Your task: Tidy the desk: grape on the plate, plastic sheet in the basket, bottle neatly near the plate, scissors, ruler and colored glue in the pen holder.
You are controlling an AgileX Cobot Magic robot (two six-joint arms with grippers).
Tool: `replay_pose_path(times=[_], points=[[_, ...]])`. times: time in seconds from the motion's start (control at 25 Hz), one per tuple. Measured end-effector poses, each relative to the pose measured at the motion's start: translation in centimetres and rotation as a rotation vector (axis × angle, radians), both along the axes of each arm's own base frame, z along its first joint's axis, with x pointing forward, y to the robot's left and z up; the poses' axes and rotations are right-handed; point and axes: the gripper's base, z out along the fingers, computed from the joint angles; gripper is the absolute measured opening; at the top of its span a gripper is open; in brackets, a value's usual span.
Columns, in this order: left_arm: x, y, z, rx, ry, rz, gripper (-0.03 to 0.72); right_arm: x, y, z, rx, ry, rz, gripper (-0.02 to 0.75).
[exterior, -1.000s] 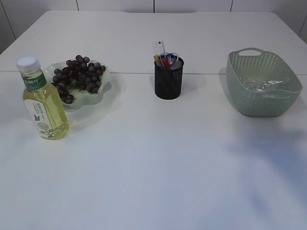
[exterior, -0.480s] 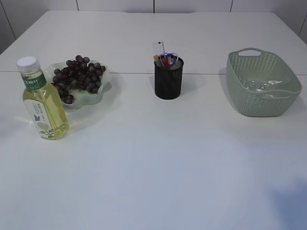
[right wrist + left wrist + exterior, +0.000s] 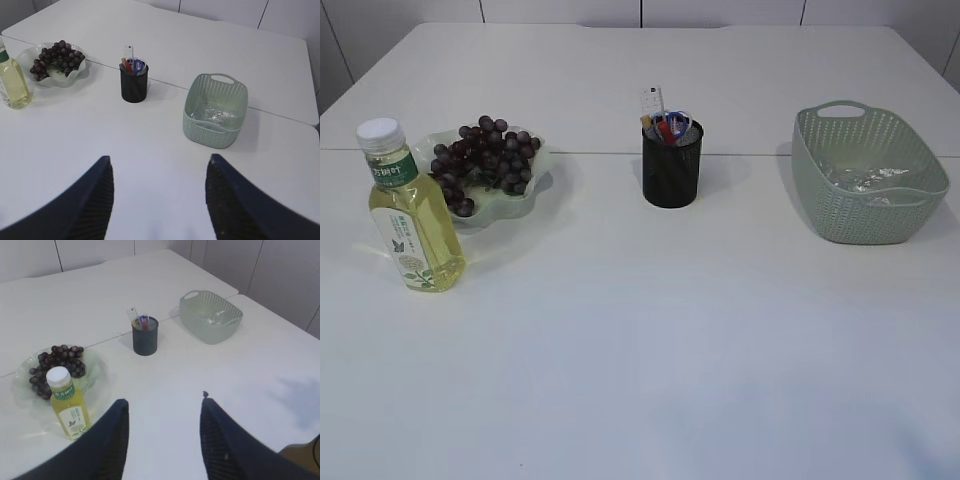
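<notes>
A bunch of dark grapes (image 3: 480, 160) lies on the pale green plate (image 3: 542, 160) at the left. A yellow bottle (image 3: 412, 222) with a white cap stands upright in front of the plate. The black mesh pen holder (image 3: 671, 170) holds the ruler (image 3: 652, 101), the scissors (image 3: 674, 122) and the colored glue (image 3: 665, 130). The clear plastic sheet (image 3: 865, 178) lies in the green basket (image 3: 840, 215) at the right. My left gripper (image 3: 164, 402) and right gripper (image 3: 159, 159) are open, empty, high above the table, and out of the exterior view.
The white table (image 3: 650, 340) has a seam running across behind the pen holder. White wall panels (image 3: 280, 275) stand behind the table's far edge in the left wrist view.
A faint shadow at the right of the table has slid toward the front edge and almost gone out of view. The objects have not moved.
</notes>
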Motion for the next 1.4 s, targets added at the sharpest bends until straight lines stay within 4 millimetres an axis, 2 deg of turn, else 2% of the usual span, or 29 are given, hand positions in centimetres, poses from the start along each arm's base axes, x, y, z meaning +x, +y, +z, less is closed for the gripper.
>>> replay_pose_path(times=[0.24,0.52,0.64,0.72,0.88,1.08,1.4], points=[[-2.4,1.4,-5.0,0.039,-0.046,-0.02,0.34,-2.3,-0.1,-2.7,-0.018,-0.037,0.032,0.441],[-4.3,2.5,-10.7,0.068,-0.088,-0.036,0.34,-4.5,-0.2,-7.7,-0.013,-0.064,0.044,0.441],[-4.9,2.8,-13.1,0.059,-0.105,-0.033,0.34,-4.8,-0.2,-9.9,-0.012,-0.06,0.046,0.441],[-4.8,2.8,-14.9,0.068,-0.089,-0.034,0.34,-4.3,-0.1,-10.9,-0.015,-0.027,0.049,0.441],[-4.2,2.4,-17.5,0.084,-0.052,-0.036,0.34,-3.4,0.2,-12.2,-0.036,0.018,0.085,0.441],[-3.3,2.0,-19.0,0.105,-0.025,-0.03,0.34,-2.2,0.5,-13.3,-0.05,0.027,0.107,0.441],[-3.1,2.1,-18.8,0.108,-0.054,-0.018,0.34,-0.2,0.9,-16.3,-0.033,0.107,0.122,0.441]])
